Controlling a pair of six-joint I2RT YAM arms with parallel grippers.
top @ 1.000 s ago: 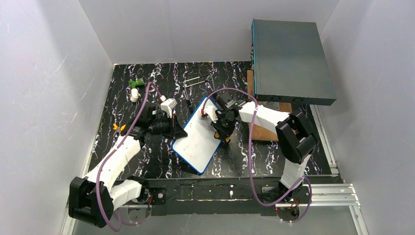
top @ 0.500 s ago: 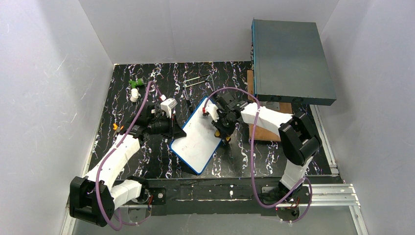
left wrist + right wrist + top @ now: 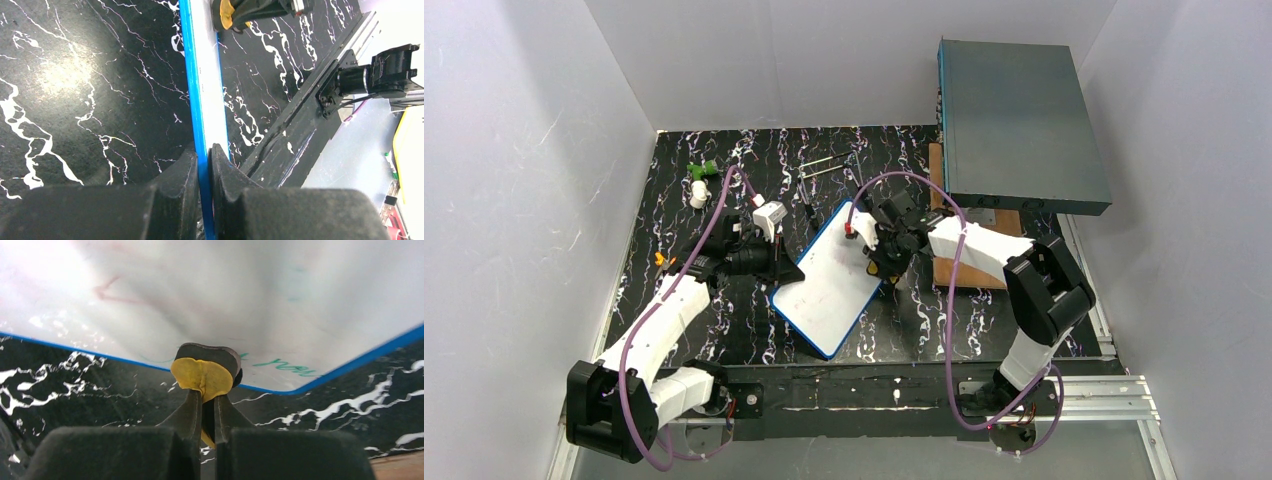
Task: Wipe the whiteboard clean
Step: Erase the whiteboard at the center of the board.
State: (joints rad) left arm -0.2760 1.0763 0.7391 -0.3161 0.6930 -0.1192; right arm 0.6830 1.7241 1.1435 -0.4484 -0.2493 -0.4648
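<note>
- Position: the whiteboard [image 3: 829, 275] lies slantwise in the middle of the dark marbled surface [image 3: 724, 330], one short end far, the other near. The grey-teal box [image 3: 1019, 125] stands far right, apart from it.
- The left hand [image 3: 202, 165] is pinched tight on the blue frame [image 3: 192, 90] at the board's left edge and holds it in place.
- The right hand [image 3: 206, 415] is clamped on a yellow-and-dark eraser pad [image 3: 204, 372]. The pad presses on the board at its right edge, just beside the green writing [image 3: 280, 365].
- A faint red mark [image 3: 112, 292] shows further in on the white face, so the wiping looks unfinished.
- To do this step well, I judge the pad should stay flat and firmly pressed, and sweep over the green letters in overlapping strokes. It should stop short of the frame so it does not slip off onto the surface.
- The left hand should keep its clamp firm, since sideways strokes could swing the board about that one grip.
- After the green, the red trace further left would be next.
- Against the earlier top view, the pad has travelled along the right edge toward the far end. The right elbow has swung out to the right, and the board's near corner has drifted slightly left. The left hand has stayed where it was.
</note>
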